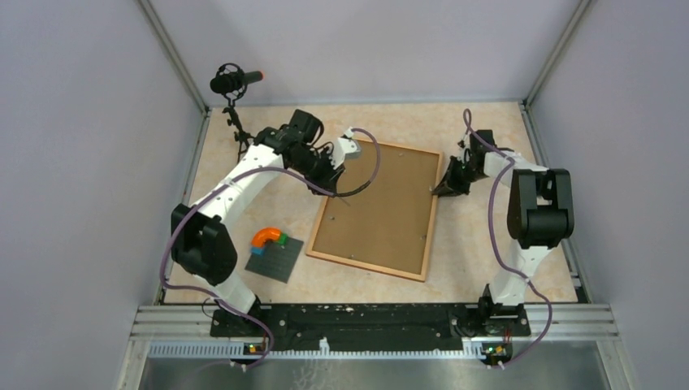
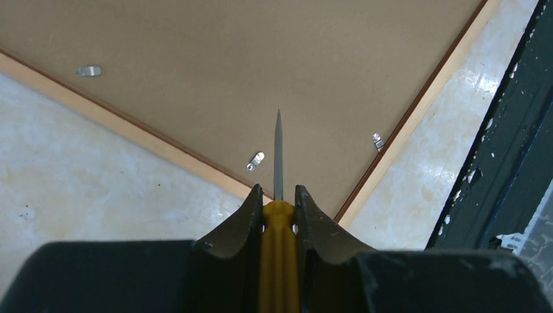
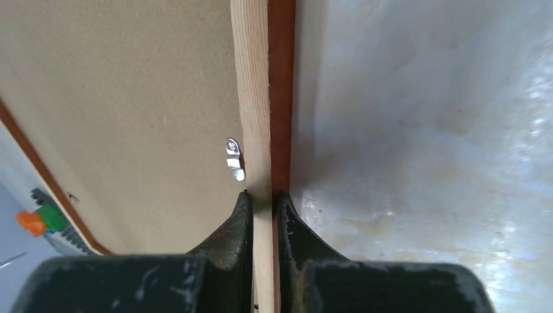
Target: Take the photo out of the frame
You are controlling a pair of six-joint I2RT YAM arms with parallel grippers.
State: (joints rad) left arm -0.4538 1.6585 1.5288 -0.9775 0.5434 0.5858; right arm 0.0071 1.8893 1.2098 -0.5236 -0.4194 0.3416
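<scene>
The frame (image 1: 378,207) lies face down in the middle of the table, its brown fibreboard back up. The photo is hidden under that back. My left gripper (image 1: 337,166) hovers over the frame's left border, shut on a yellow-handled screwdriver (image 2: 279,222). The screwdriver's thin metal shaft points over the back (image 2: 228,78), close beside a small metal clip (image 2: 255,160). My right gripper (image 1: 439,188) is shut on the frame's right wooden border (image 3: 254,98), one finger on each side of it. Another clip (image 3: 233,158) sits just ahead of its fingertips.
A small grey studded baseplate (image 1: 275,258) with an orange arch and a green brick lies left of the frame. A black microphone on a stand (image 1: 236,81) is at the far left corner. Two more clips (image 2: 377,141) (image 2: 89,70) show along the frame's edges.
</scene>
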